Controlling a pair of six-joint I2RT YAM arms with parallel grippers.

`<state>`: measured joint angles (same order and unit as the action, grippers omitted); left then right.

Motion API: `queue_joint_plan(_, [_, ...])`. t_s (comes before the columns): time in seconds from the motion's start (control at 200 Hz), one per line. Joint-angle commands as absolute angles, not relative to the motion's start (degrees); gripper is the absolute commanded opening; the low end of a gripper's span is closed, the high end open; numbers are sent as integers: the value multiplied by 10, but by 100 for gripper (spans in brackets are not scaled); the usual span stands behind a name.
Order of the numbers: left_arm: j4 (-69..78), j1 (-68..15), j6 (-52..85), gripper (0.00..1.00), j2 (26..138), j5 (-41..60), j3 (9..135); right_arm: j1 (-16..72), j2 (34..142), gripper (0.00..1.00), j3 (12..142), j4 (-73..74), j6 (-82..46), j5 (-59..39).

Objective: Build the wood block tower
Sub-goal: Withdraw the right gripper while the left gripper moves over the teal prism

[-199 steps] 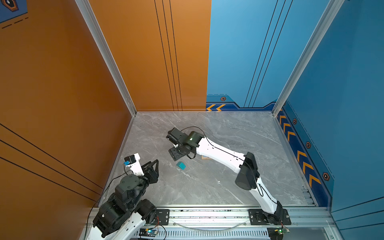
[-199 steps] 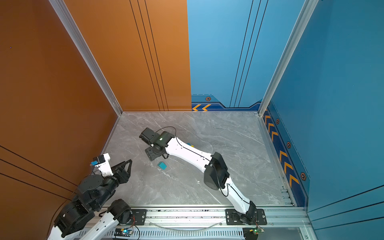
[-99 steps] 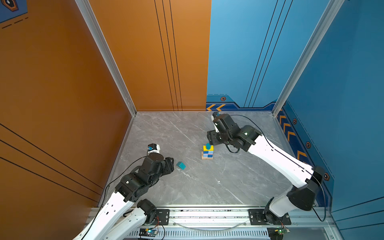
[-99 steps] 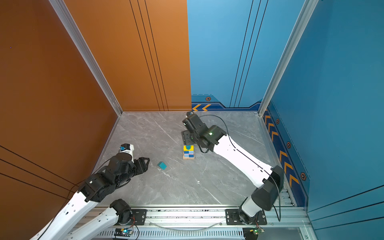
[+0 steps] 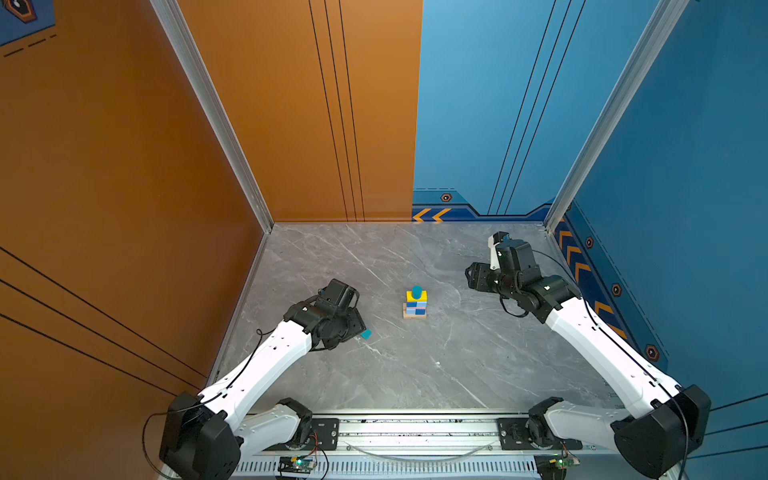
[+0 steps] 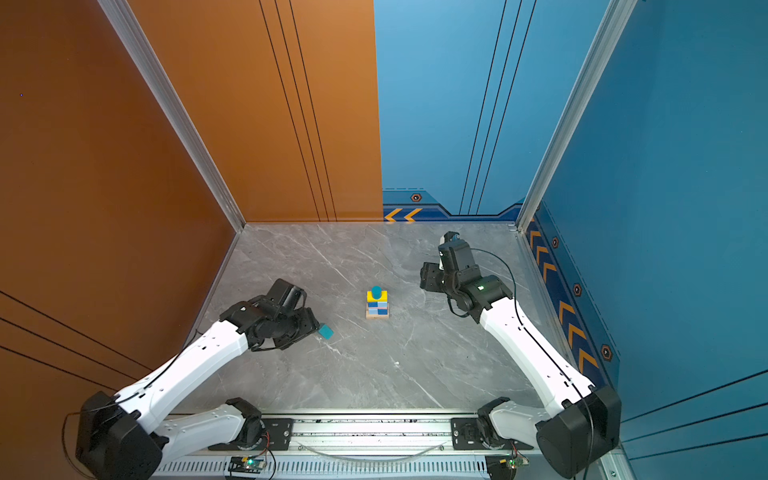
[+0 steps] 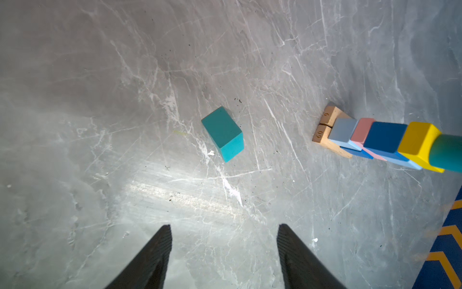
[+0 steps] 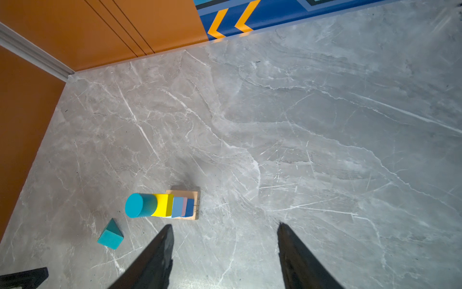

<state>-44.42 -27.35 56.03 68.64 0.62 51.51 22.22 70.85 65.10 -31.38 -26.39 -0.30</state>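
Note:
The tower (image 5: 415, 304) (image 6: 377, 304) stands mid-table in both top views: tan planks at the base, light and dark blue cubes with a pink slab, a yellow bar, and a teal cylinder (image 8: 140, 205) on top. The last of the wood blocks, a teal prism (image 5: 365, 333) (image 6: 326, 331), lies on its side left of the tower (image 7: 375, 140). My left gripper (image 5: 355, 326) (image 7: 223, 226) hangs open just short of the prism (image 7: 223, 133), with nothing between its fingers. My right gripper (image 5: 471, 276) (image 8: 223, 225) is open and empty, well right of the tower (image 8: 180, 205).
An orange wall (image 5: 145, 208) bounds the table on the left and a blue wall (image 5: 665, 208) on the right, close behind the right arm. The arms' metal rail (image 5: 415, 428) runs along the front edge. Grey marble surface (image 5: 415, 374) lies between the arms.
The right arm has drawn back from the left-middle of the table to the far right, uncovering the tower. The left arm has come down and a little to the right, closer to the prism.

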Motion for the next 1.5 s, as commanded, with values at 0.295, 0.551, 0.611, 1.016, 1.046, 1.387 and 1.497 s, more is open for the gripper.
queue_joint_plan(0.295, [-417, -238, 594, 73, 874, 68, 604, 123, 720, 67, 614, -268, -280, -118])
queue_joint_plan(0.551, [-418, -233, 592, 70, 954, 61, 648, 91, 735, 67, 611, -266, -283, -142])
queue_joint_plan(0.611, [-417, -229, 595, 68, 968, 60, 648, 88, 737, 66, 610, -266, -284, -146])
queue_joint_plan(1.016, [-417, -228, 594, 66, 978, 62, 653, 80, 745, 66, 608, -264, -288, -156])
queue_joint_plan(1.046, [-417, -228, 594, 66, 978, 62, 652, 80, 745, 66, 609, -264, -288, -156])
queue_joint_plan(1.387, [-418, -234, 608, 69, 934, 43, 620, 80, 741, 66, 604, -262, -290, -162])
queue_joint_plan(1.497, [-424, -241, 611, 72, 929, 41, 615, 80, 739, 66, 602, -261, -292, -163])
